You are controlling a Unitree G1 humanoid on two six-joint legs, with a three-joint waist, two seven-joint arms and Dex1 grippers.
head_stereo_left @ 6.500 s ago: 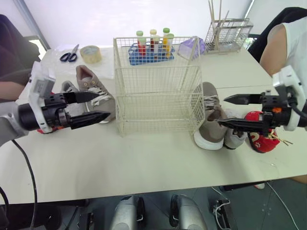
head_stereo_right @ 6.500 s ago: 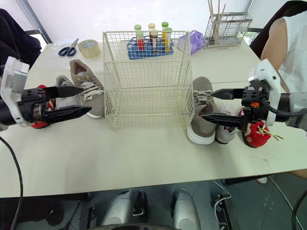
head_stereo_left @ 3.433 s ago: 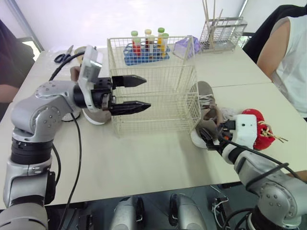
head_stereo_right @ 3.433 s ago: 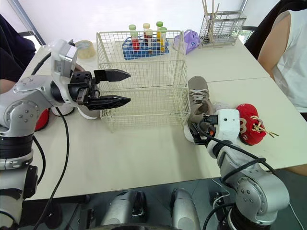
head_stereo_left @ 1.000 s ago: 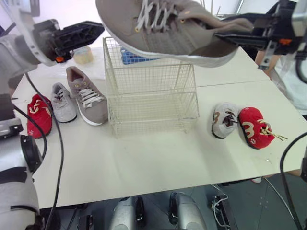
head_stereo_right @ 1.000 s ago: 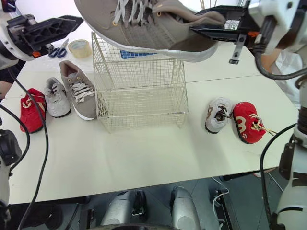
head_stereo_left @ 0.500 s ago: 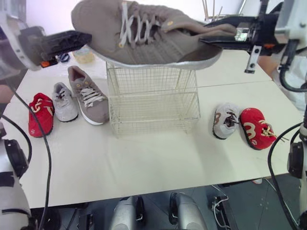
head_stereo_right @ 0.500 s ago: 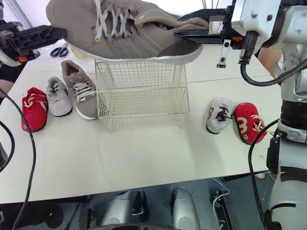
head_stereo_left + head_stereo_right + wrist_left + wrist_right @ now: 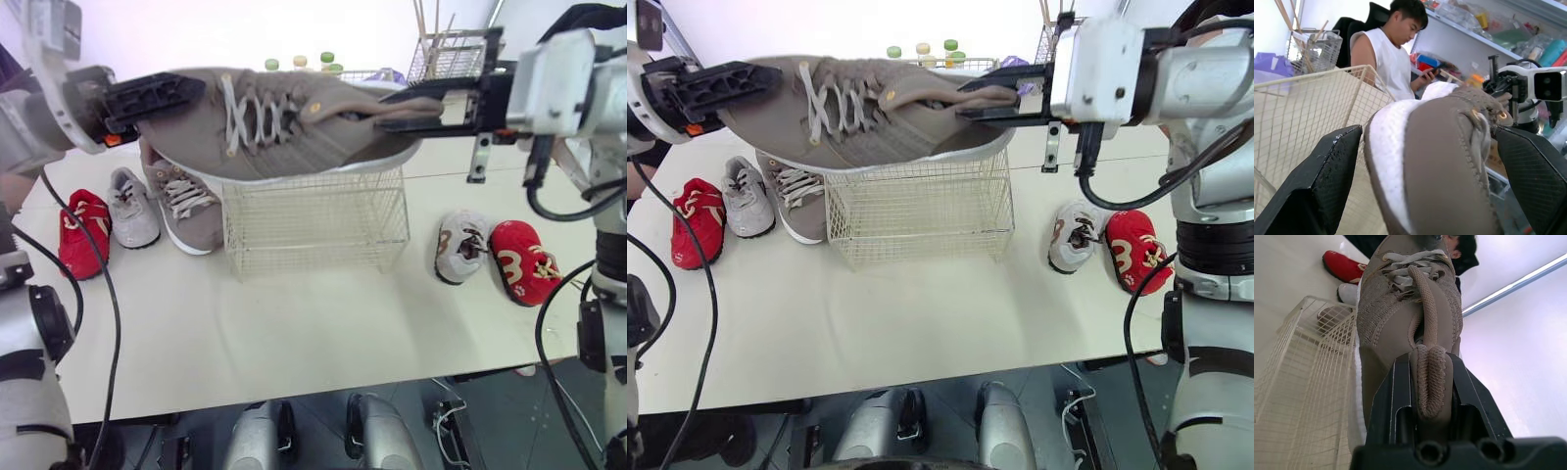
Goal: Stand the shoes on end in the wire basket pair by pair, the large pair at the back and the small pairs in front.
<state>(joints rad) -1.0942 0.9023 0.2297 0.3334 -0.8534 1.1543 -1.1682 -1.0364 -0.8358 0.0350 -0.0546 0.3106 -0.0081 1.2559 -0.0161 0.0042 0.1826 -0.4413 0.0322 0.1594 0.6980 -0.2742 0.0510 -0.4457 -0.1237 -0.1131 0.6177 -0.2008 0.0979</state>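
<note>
The large brown shoe is hanging on its side in the air just above the wire basket, toe toward the basket's left. The right gripper is pinching its heel collar tightly. The left gripper is straddling the toe with fingers spread wide; contact is unclear. Its mate is lying left of the basket, beside a small grey shoe and a red shoe. Right of the basket, another grey shoe and a second red shoe are lying side by side, the red one bearing an unreadable white mark.
</note>
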